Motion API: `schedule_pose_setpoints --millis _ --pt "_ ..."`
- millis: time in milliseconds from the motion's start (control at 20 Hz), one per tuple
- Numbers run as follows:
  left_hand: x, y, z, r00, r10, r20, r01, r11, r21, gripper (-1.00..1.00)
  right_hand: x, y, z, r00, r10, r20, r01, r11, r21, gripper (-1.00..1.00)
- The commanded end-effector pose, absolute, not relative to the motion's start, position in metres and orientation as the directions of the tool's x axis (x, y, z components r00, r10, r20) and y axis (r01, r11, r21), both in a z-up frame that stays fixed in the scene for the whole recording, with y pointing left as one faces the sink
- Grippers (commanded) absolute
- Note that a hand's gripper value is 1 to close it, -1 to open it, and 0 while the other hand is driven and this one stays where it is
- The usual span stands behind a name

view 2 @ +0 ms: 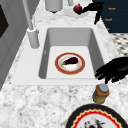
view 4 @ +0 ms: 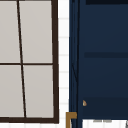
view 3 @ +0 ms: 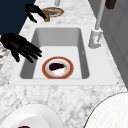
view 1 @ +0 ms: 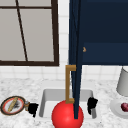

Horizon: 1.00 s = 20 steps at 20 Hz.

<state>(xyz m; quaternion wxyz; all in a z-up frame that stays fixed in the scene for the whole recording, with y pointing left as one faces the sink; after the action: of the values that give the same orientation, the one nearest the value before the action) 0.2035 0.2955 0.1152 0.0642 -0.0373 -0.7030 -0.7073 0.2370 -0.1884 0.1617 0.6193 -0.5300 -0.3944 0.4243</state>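
A plate bearing an eggplant lies in the sink, with the faucet at the far rim. On the counter left of the sink stands a jar, the left hand just beside it. The right hand hangs at the sink's near right edge.

The left robot hand and the right robot hand are plain matte black all over, human-like in shape, with slim tapering fingers and a thumb. Each ends bluntly at the wrist, with no arm or body behind it. Their surfaces look smooth and unmarked, without visible cables, screws or lettering.
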Motion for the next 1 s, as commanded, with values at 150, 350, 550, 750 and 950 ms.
schedule_pose_setpoints --millis 150,350,550,750,950 --pt "0.204 0.295 0.115 -0.989 -0.040 0.140 0.140 -0.002 0.990 0.00 0.236 -0.197 0.170 0.323 0.946 0.037 -0.104 0.075 -0.992 -1.00" --pt "0.203 0.287 0.127 -0.988 -0.041 0.146 0.146 0.001 0.989 -1.00 0.236 -0.200 0.174 0.329 0.944 0.023 -0.092 0.056 -0.994 0.00" --pt "0.202 0.276 0.144 -0.983 -0.026 0.183 0.184 -0.019 0.983 -1.00 0.237 -0.201 0.174 0.331 0.943 0.026 -0.084 0.057 -0.995 0.00" --pt "0.203 0.278 0.169 -0.977 -0.013 0.214 0.214 -0.008 0.977 -1.00 0.237 -0.201 0.174 0.332 0.943 0.029 -0.080 0.059 -0.995 0.00" --pt "0.202 0.279 0.196 -0.976 -0.011 0.219 0.219 -0.023 0.975 -1.00 0.237 -0.201 0.174 0.333 0.942 0.031 -0.078 0.061 -0.995 0.00"
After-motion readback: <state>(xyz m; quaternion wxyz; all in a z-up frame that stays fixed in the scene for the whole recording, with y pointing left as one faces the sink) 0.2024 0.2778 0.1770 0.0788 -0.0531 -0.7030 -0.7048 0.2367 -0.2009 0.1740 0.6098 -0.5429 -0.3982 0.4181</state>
